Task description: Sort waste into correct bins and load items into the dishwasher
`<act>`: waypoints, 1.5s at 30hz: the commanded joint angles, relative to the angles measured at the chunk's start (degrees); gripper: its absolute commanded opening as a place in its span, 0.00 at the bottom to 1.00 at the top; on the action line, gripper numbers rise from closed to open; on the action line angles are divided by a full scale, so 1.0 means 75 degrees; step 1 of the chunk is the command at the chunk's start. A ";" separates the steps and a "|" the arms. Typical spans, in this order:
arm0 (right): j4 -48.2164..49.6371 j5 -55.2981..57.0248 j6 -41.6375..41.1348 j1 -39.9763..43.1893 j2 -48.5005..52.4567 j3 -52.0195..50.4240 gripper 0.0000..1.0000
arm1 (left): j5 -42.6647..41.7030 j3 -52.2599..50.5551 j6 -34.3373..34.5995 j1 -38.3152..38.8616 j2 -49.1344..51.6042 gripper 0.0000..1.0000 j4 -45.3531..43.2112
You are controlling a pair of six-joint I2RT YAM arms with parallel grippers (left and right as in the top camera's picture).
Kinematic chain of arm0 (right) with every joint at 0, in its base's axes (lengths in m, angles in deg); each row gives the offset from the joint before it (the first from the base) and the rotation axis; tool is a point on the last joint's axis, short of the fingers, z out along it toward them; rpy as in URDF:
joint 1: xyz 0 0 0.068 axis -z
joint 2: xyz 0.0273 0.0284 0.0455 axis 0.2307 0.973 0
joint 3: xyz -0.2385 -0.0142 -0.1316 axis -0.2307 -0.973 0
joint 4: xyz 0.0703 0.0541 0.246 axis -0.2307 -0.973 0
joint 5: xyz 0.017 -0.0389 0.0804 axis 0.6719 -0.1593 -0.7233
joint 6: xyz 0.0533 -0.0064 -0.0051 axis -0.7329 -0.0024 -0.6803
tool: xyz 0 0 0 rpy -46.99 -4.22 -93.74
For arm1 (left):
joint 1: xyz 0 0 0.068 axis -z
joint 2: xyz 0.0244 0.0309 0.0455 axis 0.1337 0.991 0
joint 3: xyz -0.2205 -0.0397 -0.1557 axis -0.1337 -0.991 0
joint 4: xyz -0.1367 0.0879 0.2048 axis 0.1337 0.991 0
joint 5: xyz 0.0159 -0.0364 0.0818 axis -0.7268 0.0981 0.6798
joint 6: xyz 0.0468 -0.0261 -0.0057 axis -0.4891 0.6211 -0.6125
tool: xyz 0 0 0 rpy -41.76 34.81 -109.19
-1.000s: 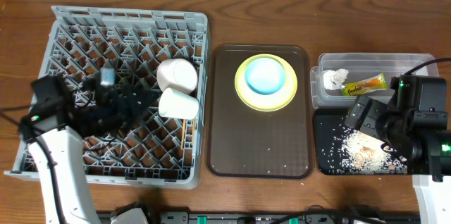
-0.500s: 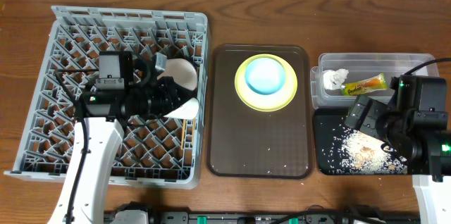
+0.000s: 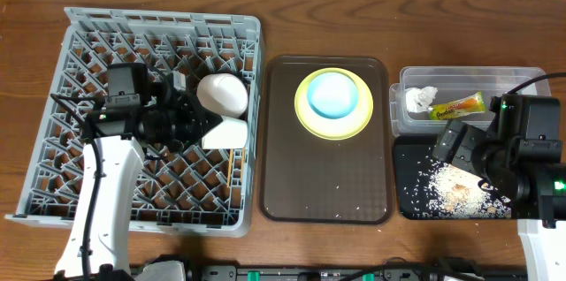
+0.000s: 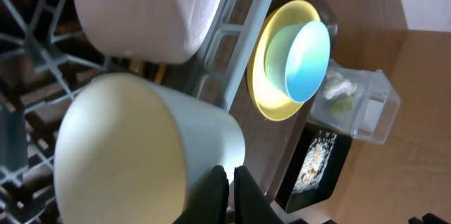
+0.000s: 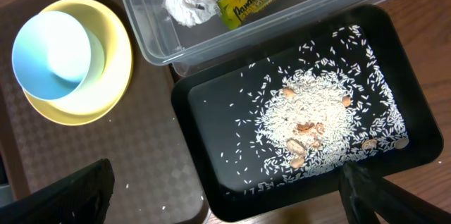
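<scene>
Desk [image 3: 283,7] from above. We see the grey dish rack [image 3: 71,51] at the desk's left end, the brown serving tray [image 3: 327,193] in the middle, and the clear tub [image 3: 460,76] at the right rear with the black tray [image 3: 411,175] just in front of it.

The left gripper [image 4: 229,175] is inside the rack near its right edge, with its fingers close together. Its tips are right at the pale cup; we can't tell if they touch or hold it. The cup lies on its side. The white bowl [image 3: 222,94] is just behind it, dome up, by the rack's right edge. The chopsticks [image 3: 232,170] lie in the rack in front of the cup, pointing at the front edge.

The yellow-green plate [image 3: 305,117] is on the rear half of the serving tray, and the blue bowl [image 3: 333,94] sits in it.

The napkin [image 3: 420,98] and wrapper [image 3: 456,106] are side by side in the tub, napkin to the left. The rice scraps [image 5: 310,122] are spread over the black tray floor.

The right gripper [image 5: 225,171] hangs over the black tray with its jaws wide apart, holding nothing.
</scene>
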 commanded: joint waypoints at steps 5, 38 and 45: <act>-0.0009 0.0050 0.0085 0.0064 0.0000 0.0029 0.99 | -0.0160 -0.0026 -0.0061 -0.0554 0.0000 0.08 0.0198; -0.0009 0.0050 0.0087 0.0064 0.0000 0.0029 0.99 | 0.1241 0.0015 -0.0329 -0.0291 -0.1623 0.08 0.0216; -0.0009 0.0050 0.0087 0.0064 0.0000 0.0029 0.99 | 0.2827 0.0015 0.0073 -0.0038 -0.0423 0.08 0.0892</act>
